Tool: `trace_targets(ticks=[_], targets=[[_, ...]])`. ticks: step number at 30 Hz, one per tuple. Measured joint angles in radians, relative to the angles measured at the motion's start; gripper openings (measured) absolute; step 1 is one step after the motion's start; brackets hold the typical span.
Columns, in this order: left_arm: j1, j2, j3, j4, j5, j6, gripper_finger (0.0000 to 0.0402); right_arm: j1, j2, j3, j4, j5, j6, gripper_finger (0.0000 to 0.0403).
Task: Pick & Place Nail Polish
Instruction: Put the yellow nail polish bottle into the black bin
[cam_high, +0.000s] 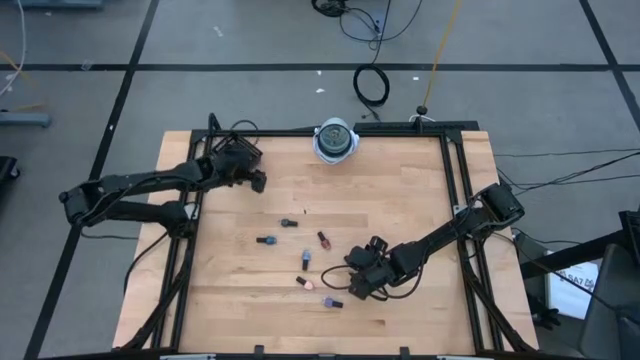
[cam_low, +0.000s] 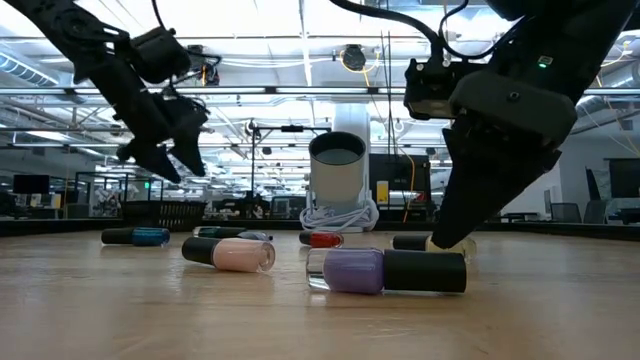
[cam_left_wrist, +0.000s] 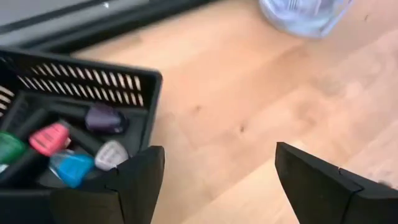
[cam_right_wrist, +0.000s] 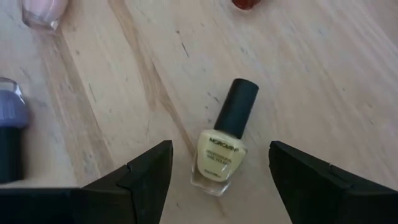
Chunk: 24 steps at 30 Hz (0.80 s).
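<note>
Hovering low over the scattered bottles, the right tool (cam_right_wrist: 214, 177) has its two fingers spread wide with nothing between them, and a pale yellow nail polish bottle (cam_right_wrist: 221, 149) lies flat on the counter (cam_right_wrist: 311, 74) straight ahead of the gap. That is the relation the coming grasp depends on: the bottle's glass end sits just inside the mouth of the fingers while its dark cap points away and a little to one side, so its long axis runs roughly along the tool's reach, slightly skewed, not across the gap. I judge that the fingers can close on the glass sides once the tool drops a little and advances, and a small wrist turn would square the pads to the bottle.

Taking the yellow bottle as the landmark, a purple bottle (cam_low: 385, 271) lies close beside it and nearer the front edge, a pink bottle (cam_low: 230, 254) lies farther off on the same side, and a red one (cam_low: 322, 239) lies beyond it towards the white cup (cam_high: 335, 140).

Well apart from the yellow bottle, the left tool (cam_left_wrist: 214, 186) hangs spread and empty beside a black basket (cam_left_wrist: 93, 87) holding several bottles already. The right arm is plainly the nearer one.
</note>
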Motion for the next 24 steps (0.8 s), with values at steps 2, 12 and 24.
trace_targets(ticks=[2, 12, 24], targets=[[-0.006, 0.042, 0.0, 0.001, 0.0, -0.005, 0.0296, 0.0, 0.0, 0.0, -0.002, 0.0, 0.0, 0.0251], [0.047, 0.202, 0.0, 0.038, -0.007, -0.002, 0.0296, 0.0, 0.0, 0.0, -0.002, 0.0, -0.006, 0.0251], [0.098, 0.212, -0.002, 0.034, -0.021, 0.0, 0.0296, 0.0, 0.0, 0.0, -0.004, 0.0, -0.006, 0.0251]])
